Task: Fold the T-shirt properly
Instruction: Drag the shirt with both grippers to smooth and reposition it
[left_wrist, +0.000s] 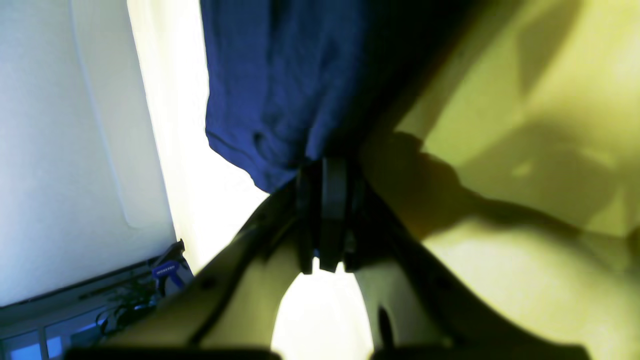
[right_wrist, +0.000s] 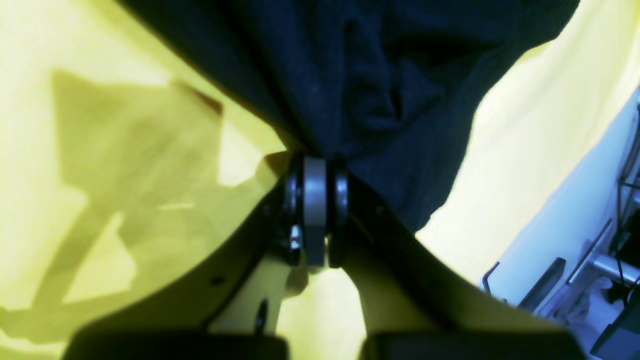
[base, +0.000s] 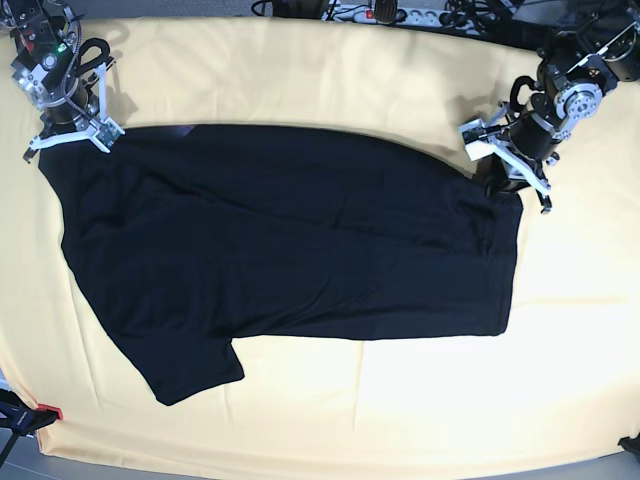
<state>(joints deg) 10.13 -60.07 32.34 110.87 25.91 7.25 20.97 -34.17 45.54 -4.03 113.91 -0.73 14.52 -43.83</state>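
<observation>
The T-shirt (base: 290, 240) is spread out with its far edge held up above the yellow table, plain black side up, with one sleeve pointing to the front left. In the base view my right gripper (base: 72, 138) is at the shirt's far left corner. My left gripper (base: 503, 178) is at its far right corner. The left wrist view shows the left gripper (left_wrist: 326, 165) shut on a bunched edge of the T-shirt (left_wrist: 280, 90). Seen from the right wrist, the right gripper (right_wrist: 315, 162) is shut on a gathered fold of the T-shirt (right_wrist: 380, 75).
A yellow cloth (base: 330, 410) covers the table. Cables and a power strip (base: 380, 12) run along the back edge. A red and black clamp (base: 25, 418) sits at the front left corner, and a blue clamp (left_wrist: 167, 272) grips the table edge.
</observation>
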